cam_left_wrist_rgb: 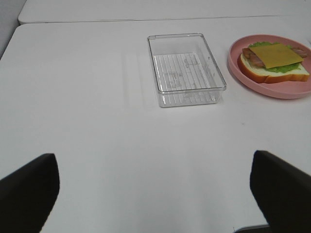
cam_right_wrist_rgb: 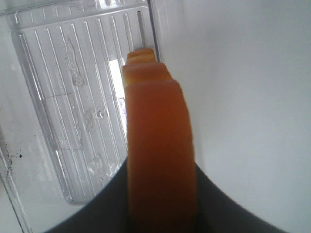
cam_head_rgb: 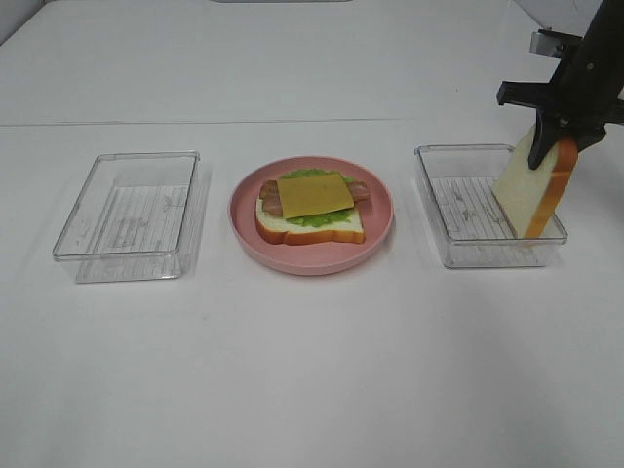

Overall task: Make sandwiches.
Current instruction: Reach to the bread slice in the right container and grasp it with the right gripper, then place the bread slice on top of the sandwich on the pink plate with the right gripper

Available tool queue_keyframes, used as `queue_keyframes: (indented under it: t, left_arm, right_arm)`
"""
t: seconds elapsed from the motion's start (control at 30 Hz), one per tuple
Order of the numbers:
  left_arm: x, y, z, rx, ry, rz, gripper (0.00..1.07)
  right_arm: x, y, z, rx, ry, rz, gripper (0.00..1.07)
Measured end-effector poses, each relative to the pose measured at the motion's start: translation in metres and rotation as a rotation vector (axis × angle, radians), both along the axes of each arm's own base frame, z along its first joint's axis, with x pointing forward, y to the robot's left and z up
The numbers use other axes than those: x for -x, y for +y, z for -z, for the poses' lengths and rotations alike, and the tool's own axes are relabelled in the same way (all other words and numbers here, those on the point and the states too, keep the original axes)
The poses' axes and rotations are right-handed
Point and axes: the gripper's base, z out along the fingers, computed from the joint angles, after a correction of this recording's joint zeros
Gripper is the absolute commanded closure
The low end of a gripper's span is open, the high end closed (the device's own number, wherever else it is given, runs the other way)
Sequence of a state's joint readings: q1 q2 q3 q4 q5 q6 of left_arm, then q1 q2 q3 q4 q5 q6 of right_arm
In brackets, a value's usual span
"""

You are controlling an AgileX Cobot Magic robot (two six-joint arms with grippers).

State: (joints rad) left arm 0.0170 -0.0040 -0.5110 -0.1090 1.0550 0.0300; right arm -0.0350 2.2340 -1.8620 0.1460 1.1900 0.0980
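An open-faced sandwich (cam_head_rgb: 310,209) lies on the pink plate (cam_head_rgb: 375,234): a white bread slice with brown crust, green lettuce, brown bacon and a yellow cheese square (cam_head_rgb: 314,194) on top. It also shows in the left wrist view (cam_left_wrist_rgb: 273,62). My right gripper (cam_head_rgb: 558,130) is shut on a second bread slice (cam_head_rgb: 534,187), held upright and tilted over the right clear box (cam_head_rgb: 458,210); its lower end is inside the box. The right wrist view shows the slice's orange crust edge (cam_right_wrist_rgb: 158,145). My left gripper (cam_left_wrist_rgb: 150,191) is open and empty, well above bare table; it is out of the high view.
An empty clear plastic box (cam_head_rgb: 129,216) stands left of the plate; it also shows in the left wrist view (cam_left_wrist_rgb: 185,69). The right box shows from above in the right wrist view (cam_right_wrist_rgb: 73,107). A seam crosses the white table behind the boxes.
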Motion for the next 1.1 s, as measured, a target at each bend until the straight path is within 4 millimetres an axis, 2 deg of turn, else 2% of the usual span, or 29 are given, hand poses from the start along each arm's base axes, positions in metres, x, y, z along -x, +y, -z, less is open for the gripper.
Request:
queue_keyframes:
  t: [0.27, 0.4, 0.43, 0.47, 0.5, 0.53, 0.57, 0.6, 0.63, 0.67, 0.7, 0.77, 0.8, 0.87, 0.9, 0.97, 1.0, 1.03, 1.1]
  left_arm:
    - [0.000, 0.000, 0.000, 0.000, 0.000, 0.000, 0.08]
    - [0.000, 0.000, 0.000, 0.000, 0.000, 0.000, 0.08]
    - [0.000, 0.000, 0.000, 0.000, 0.000, 0.000, 0.08]
    - [0.000, 0.000, 0.000, 0.000, 0.000, 0.000, 0.08]
    - [0.000, 0.000, 0.000, 0.000, 0.000, 0.000, 0.08]
    - [0.000, 0.000, 0.000, 0.001, 0.000, 0.001, 0.08]
    - [0.000, 0.000, 0.000, 0.001, 0.000, 0.001, 0.08]
    - [0.000, 0.000, 0.000, 0.002, 0.000, 0.001, 0.08]
    - [0.000, 0.000, 0.000, 0.002, 0.000, 0.001, 0.08]
    - [0.000, 0.000, 0.000, 0.002, 0.000, 0.001, 0.08]
    - [0.000, 0.000, 0.000, 0.002, 0.000, 0.001, 0.08]
    - [0.000, 0.000, 0.000, 0.002, 0.000, 0.002, 0.08]
    - [0.000, 0.000, 0.000, 0.002, 0.000, 0.002, 0.08]
    - [0.000, 0.000, 0.000, 0.002, 0.000, 0.002, 0.08]
    - [0.000, 0.000, 0.000, 0.002, 0.000, 0.002, 0.08]
    - [0.000, 0.000, 0.000, 0.002, 0.000, 0.002, 0.08]
    - [0.000, 0.000, 0.000, 0.002, 0.000, 0.002, 0.08]
    - [0.000, 0.000, 0.000, 0.002, 0.000, 0.002, 0.08]
    - [0.000, 0.000, 0.000, 0.002, 0.000, 0.002, 0.08]
  right_arm:
    - [0.000, -0.001, 0.000, 0.013, 0.001, -0.002, 1.07]
    - [0.003, -0.001, -0.012, 0.014, -0.009, 0.011, 1.07]
    - [0.006, -0.001, -0.025, 0.013, -0.031, 0.020, 1.07]
    - [0.006, -0.001, -0.025, 0.013, -0.031, 0.020, 1.07]
    - [0.008, -0.001, -0.035, 0.011, -0.055, 0.021, 1.07]
    - [0.015, 0.000, -0.061, 0.012, -0.113, 0.023, 1.07]
    - [0.015, 0.000, -0.061, 0.012, -0.113, 0.023, 1.07]
    - [0.023, 0.001, -0.087, 0.003, -0.171, 0.025, 1.07]
    - [0.028, 0.002, -0.100, -0.010, -0.199, 0.024, 1.07]
    - [0.028, 0.002, -0.100, -0.010, -0.199, 0.024, 1.07]
    - [0.041, 0.006, -0.118, -0.046, -0.234, 0.010, 1.07]
    - [0.049, 0.010, -0.124, -0.085, -0.242, 0.000, 1.07]
    - [0.064, 0.016, -0.130, -0.151, -0.265, -0.029, 1.07]
    - [0.069, 0.019, -0.127, -0.186, -0.269, -0.035, 1.07]
    - [0.080, 0.028, -0.119, -0.282, -0.284, -0.044, 1.07]
    - [0.083, 0.032, -0.113, -0.325, -0.285, -0.047, 1.07]
    - [0.089, 0.041, -0.099, -0.445, -0.282, -0.060, 1.07]
    - [0.089, 0.041, -0.099, -0.445, -0.282, -0.060, 1.07]
    - [0.096, 0.053, -0.085, -0.601, -0.288, -0.086, 1.07]
